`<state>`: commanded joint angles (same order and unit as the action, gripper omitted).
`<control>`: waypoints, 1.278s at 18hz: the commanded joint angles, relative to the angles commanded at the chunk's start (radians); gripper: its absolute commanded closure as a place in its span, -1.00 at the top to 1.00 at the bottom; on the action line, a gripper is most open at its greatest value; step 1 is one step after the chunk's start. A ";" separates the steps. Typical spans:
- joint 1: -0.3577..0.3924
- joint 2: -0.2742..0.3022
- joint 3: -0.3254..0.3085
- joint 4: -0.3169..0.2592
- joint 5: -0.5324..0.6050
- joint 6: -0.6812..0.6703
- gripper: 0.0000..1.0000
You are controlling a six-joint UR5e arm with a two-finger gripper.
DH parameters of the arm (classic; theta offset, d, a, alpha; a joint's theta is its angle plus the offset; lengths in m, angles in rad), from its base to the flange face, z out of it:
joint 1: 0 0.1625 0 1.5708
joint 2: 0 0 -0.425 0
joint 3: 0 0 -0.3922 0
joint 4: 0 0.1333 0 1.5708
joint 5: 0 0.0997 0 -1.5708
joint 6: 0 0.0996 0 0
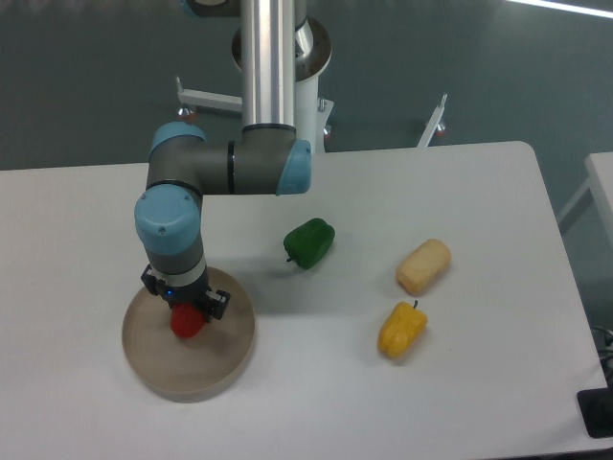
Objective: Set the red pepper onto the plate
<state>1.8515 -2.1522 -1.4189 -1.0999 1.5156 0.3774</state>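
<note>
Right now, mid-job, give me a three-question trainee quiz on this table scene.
1. True or false: the red pepper is over the plate.
2. Multiple choice: which item lies nearest the yellow pepper? A) green pepper B) beige block C) plate
3. Fill in: the pincer is right above the ____ pepper.

Key: 1 true; 2 B; 3 red. Whether the pincer grips the pepper or has let go cannot be told from this view.

No text, label, brand, number or sign legible anywhere around me: none on my arm, the objects or the surface.
</note>
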 joint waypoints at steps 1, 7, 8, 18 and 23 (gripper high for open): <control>0.000 0.000 0.000 0.000 0.000 0.000 0.10; 0.000 0.000 -0.002 0.000 0.000 0.000 0.31; 0.000 0.002 -0.002 0.000 0.000 0.000 0.35; 0.006 0.026 0.008 -0.006 -0.003 0.023 1.00; 0.058 0.072 0.008 -0.041 0.005 0.121 1.00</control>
<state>1.9097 -2.0802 -1.4113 -1.1411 1.5202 0.4983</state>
